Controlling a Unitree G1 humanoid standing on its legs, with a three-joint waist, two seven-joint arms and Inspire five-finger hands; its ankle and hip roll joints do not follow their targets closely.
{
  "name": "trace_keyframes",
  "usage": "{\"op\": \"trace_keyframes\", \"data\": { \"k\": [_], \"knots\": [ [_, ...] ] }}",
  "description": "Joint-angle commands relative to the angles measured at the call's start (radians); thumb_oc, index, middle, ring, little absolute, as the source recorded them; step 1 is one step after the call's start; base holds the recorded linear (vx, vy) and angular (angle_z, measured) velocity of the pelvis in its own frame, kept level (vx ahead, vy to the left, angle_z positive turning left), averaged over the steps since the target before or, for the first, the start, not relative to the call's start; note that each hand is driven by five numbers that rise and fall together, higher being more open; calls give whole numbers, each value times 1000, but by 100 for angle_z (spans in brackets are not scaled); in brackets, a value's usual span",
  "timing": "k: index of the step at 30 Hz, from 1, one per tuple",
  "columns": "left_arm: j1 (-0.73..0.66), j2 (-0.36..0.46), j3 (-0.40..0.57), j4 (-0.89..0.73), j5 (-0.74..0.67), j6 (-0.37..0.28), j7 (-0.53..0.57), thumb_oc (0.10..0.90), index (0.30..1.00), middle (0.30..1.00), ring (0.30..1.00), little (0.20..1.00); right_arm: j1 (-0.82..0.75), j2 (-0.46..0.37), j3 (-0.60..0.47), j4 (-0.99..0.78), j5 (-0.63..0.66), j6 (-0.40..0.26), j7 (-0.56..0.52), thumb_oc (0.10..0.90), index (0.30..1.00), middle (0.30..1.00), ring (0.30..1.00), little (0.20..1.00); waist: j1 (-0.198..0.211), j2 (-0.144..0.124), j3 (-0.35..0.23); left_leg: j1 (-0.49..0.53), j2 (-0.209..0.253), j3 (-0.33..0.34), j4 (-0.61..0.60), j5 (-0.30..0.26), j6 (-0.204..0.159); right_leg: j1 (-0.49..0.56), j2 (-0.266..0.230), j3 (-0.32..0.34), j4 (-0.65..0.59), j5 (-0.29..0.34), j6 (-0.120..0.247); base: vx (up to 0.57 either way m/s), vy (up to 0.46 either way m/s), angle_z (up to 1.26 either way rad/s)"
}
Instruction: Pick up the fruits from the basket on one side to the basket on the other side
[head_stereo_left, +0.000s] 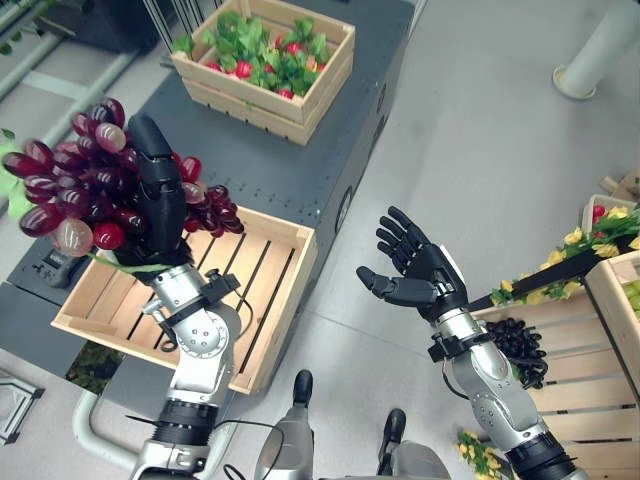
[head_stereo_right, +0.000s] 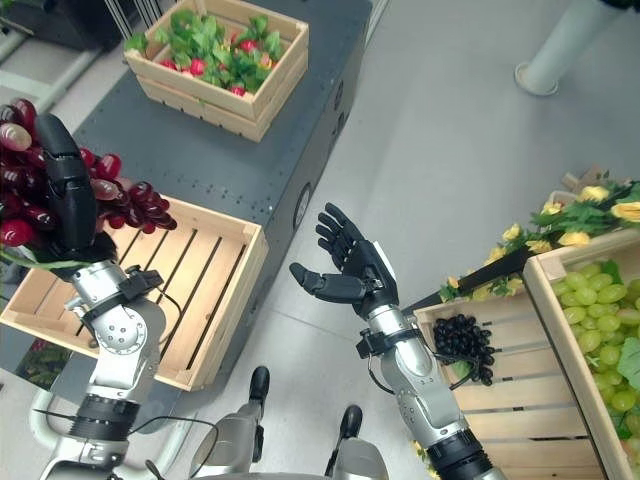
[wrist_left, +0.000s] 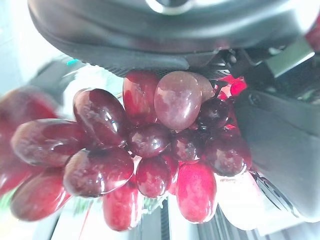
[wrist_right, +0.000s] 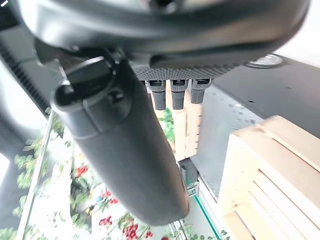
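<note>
My left hand (head_stereo_left: 160, 190) is raised above the left crate (head_stereo_left: 275, 290), a slatted wooden box with nothing in it. The hand is shut on a large bunch of red grapes (head_stereo_left: 70, 195), which spreads out on both sides of it. From the left wrist, the red grapes (wrist_left: 150, 155) hang close under the palm. My right hand (head_stereo_left: 425, 270) is open, palm turned left, over the floor between the crates and holds nothing. A bunch of black grapes (head_stereo_right: 462, 340) lies in the right crate (head_stereo_right: 520, 410), just beside my right forearm.
A crate of green leaves and red radishes (head_stereo_left: 265, 60) stands at the back of the dark table (head_stereo_left: 260, 160). Further right is a crate of green grapes (head_stereo_right: 600, 330) with yellow flowers (head_stereo_right: 590, 210) behind it. A white post (head_stereo_left: 590, 60) stands on the grey floor, top right.
</note>
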Motion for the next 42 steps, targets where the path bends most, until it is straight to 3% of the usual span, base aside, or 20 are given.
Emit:
{"op": "trace_keyframes", "data": {
  "k": [1, 7, 15, 24, 31, 42],
  "knots": [
    [-23, -17, -44, -38, -115, -15, -167, 400, 300, 300, 300, 300, -3, 29, -5, -119, -33, -71, 11, 800, 900, 900, 900, 900, -13, 18, -183, 55, -77, -45, 0, -123, 9, -67, 88, 9, 34, 40, -85, 7, -69, 1],
    [-10, -30, -104, -45, -145, 29, -225, 400, 300, 300, 300, 300, -49, 13, -28, -151, -17, -60, 28, 800, 900, 900, 900, 900, -16, 18, -208, 77, -72, -37, 0, -132, 4, -44, 89, 17, 3, 61, -80, 6, -75, -4],
    [-2, 6, -133, -80, -39, 96, -209, 400, 300, 300, 300, 300, -64, -18, -34, -183, 12, -53, 51, 800, 900, 900, 900, 900, -23, 22, -226, 92, -67, -26, 0, -140, -1, -37, 89, 20, 1, 61, -77, 6, -25, -1],
    [4, 48, -145, -106, -34, 134, -218, 400, 300, 300, 300, 300, -92, -69, -56, -203, -3, -33, 73, 800, 900, 900, 900, 900, -27, 31, -243, 101, -62, -16, 0, -146, -3, -34, 83, 24, 1, 64, -69, 7, 2, 0],
    [-8, 36, -179, -120, -131, 144, -264, 400, 300, 300, 300, 300, -112, -73, -32, -217, -66, -7, 85, 800, 900, 900, 900, 900, -29, 31, -251, 108, -65, -12, 0, -150, 0, -29, 79, 24, 1, 64, -65, 0, 0, 0],
    [-40, -14, -265, -121, -304, 162, -360, 400, 300, 300, 300, 300, -161, -37, 42, -173, -20, 70, 123, 800, 900, 900, 900, 900, -33, 25, -269, 113, -62, -3, 0, -151, 3, -26, 80, 32, 1, 68, -63, 0, 0, 0]
  ]
}}
